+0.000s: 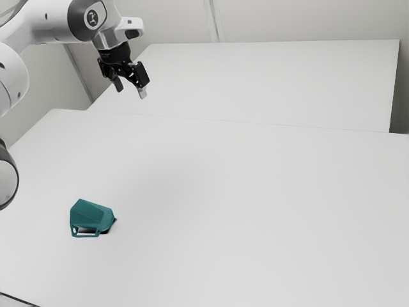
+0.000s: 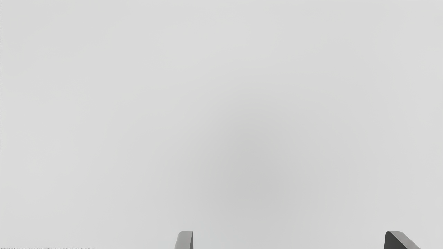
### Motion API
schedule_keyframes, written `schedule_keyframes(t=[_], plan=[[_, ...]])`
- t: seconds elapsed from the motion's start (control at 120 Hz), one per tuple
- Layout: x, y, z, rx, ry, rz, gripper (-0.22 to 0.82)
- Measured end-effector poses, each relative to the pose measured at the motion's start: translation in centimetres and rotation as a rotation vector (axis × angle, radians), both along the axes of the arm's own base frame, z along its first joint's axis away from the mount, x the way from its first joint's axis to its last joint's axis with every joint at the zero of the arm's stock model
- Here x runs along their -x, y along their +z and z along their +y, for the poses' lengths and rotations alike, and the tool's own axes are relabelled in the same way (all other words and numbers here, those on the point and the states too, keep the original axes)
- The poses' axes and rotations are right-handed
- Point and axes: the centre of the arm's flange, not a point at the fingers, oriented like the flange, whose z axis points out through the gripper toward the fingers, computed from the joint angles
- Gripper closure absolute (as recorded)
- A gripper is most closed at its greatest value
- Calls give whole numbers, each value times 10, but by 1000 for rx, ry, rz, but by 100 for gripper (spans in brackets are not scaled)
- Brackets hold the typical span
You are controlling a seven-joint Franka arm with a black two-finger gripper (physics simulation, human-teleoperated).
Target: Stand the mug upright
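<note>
Hanging high above the table (image 1: 255, 224), my claw (image 1: 131, 89) is spread wide, its two fingers (image 2: 185, 240) well apart, with the pale tabletop seen between them in the wrist view. The table is a broad, smooth, off-white plane, matte and plain, and a soft grey shadow spreads across it, blurred at the edges. Beyond a thin seam, a second white surface (image 1: 275, 80) runs back toward the walls, its far edge nearly level in the exterior view. The room is pale too: light grey walls (image 1: 307, 19), with a narrow upright strip (image 1: 215, 22) on the back one. A thin dark line (image 1: 19, 299) crosses the exterior view's lower left corner. My white arm (image 1: 48, 29) comes in from the upper left of that view. The teal mug (image 1: 91, 215) lies tipped on its side on the table, toward the exterior view's left, well apart from my claw, a small dark shadow tucked just beside it.
</note>
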Motion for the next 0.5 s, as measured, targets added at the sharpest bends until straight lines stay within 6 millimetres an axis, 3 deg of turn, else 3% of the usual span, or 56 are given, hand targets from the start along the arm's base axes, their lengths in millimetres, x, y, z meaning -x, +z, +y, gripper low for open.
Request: schedule_keyframes(t=[0.25, 0.408, 0.5], plan=[[2, -2, 1, 3, 21, 4, 0], [13, -5, 3, 14, 35, 22, 0], [22, -3, 17, 48, 70, 24, 0]])
